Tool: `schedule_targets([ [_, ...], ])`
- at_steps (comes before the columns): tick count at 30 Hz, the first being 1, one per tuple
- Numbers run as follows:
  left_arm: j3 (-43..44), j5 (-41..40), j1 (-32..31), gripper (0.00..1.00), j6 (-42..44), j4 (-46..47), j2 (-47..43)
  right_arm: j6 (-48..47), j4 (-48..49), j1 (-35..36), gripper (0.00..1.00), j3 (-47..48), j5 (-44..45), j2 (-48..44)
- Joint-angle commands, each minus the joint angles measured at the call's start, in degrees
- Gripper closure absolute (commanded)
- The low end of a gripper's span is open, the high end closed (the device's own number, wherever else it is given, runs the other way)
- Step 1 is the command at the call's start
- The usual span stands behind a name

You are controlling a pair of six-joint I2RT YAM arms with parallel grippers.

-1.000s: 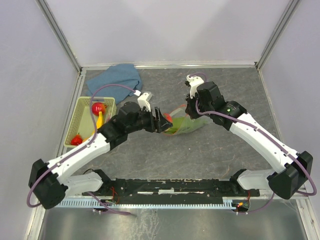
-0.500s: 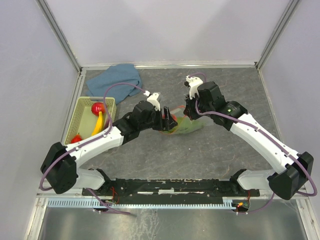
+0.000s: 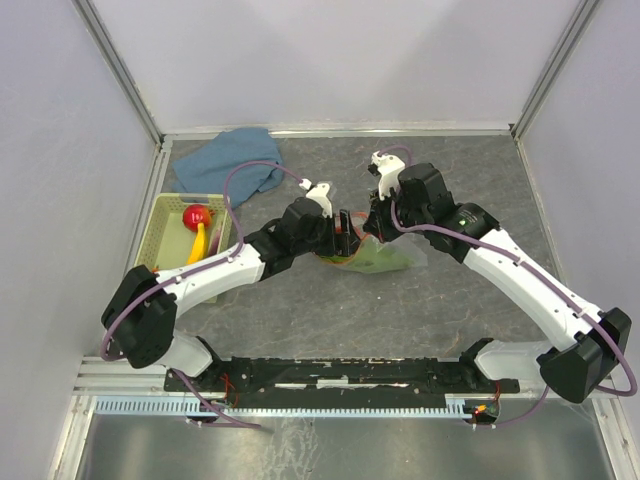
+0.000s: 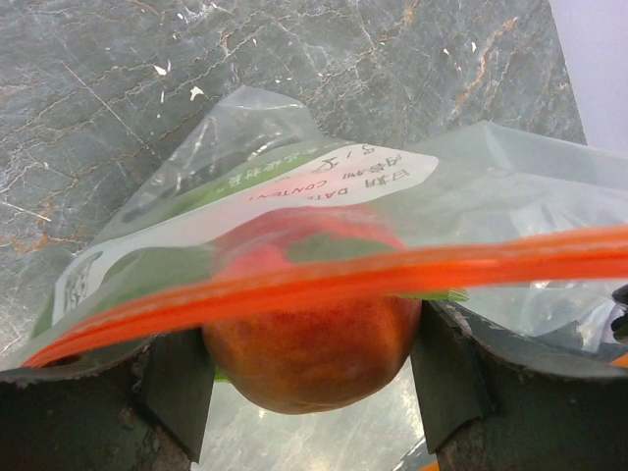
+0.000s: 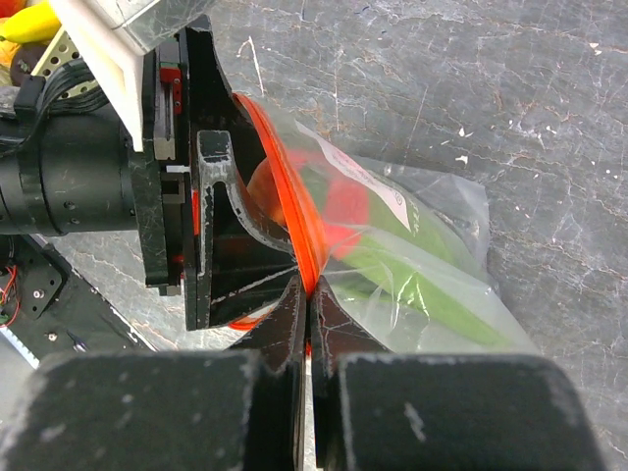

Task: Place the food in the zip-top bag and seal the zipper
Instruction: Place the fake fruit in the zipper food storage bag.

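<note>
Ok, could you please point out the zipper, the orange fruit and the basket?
zipper (image 4: 324,287), left wrist view, mid strip.
orange fruit (image 4: 304,363), left wrist view, bare lower face.
basket (image 3: 163,232), top view, bare left side.

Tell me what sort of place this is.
Probably a robotics lab test cell, not a kitchen: pale walls on metal framing box in a grey tabletop, the left arm and right arm are bolted at its near edge, and a green basket holds toy fruit.
</note>
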Motion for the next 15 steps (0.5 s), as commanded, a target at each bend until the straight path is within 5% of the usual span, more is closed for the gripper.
schedule_targets([
  [1,2.7,-0.9,-0.4,0.18,-2.4,3.2,-0.9,0.4,3.6,0.0,0.97,0.8,-0.5,-2.4],
  [15,2.2,-2.4,-0.4,0.07,-1.3,-5.7,-9.7,0.6,4.1,-0.1,0.95,0.4,1.1,-2.4],
])
